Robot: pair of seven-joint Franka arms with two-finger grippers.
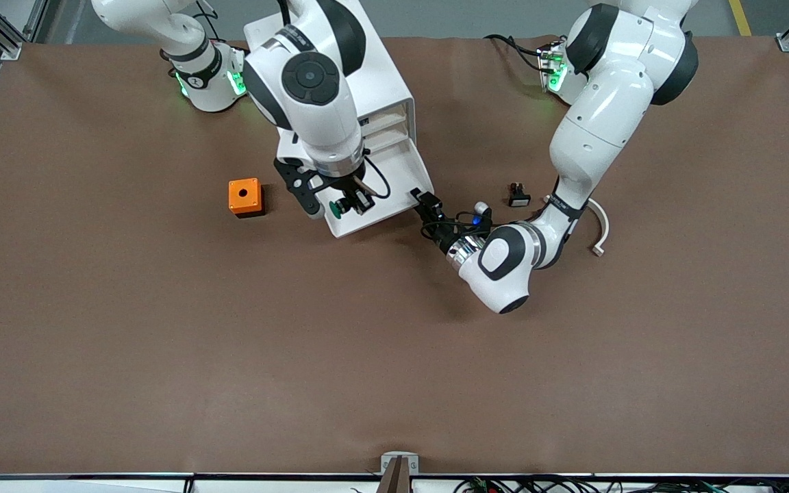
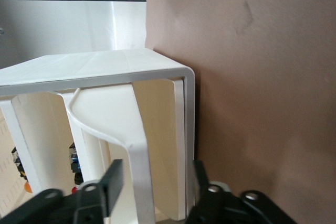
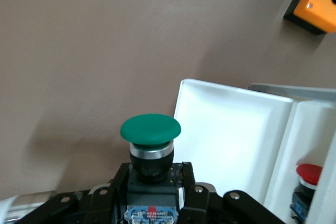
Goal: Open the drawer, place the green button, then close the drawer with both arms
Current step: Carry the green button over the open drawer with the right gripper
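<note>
The white cabinet (image 1: 381, 89) stands near the right arm's base. Its drawer (image 1: 398, 181) is pulled out toward the front camera, a shallow white tray. My right gripper (image 1: 350, 205) is shut on the button (image 1: 335, 209) and holds it over the drawer's corner nearest the orange box. In the right wrist view the green-capped button (image 3: 150, 129) sits between my right gripper's (image 3: 152, 174) fingers, beside the tray (image 3: 231, 140). My left gripper (image 1: 422, 200) is at the drawer's other front corner. In the left wrist view it (image 2: 156, 179) is open, straddling the drawer's curved white side wall.
An orange box (image 1: 245, 196) with a round hole lies beside the drawer, toward the right arm's end. A small black switch (image 1: 518, 196) and a curved white piece (image 1: 600, 229) lie by the left arm. A red button (image 3: 308, 174) sits in another cabinet compartment.
</note>
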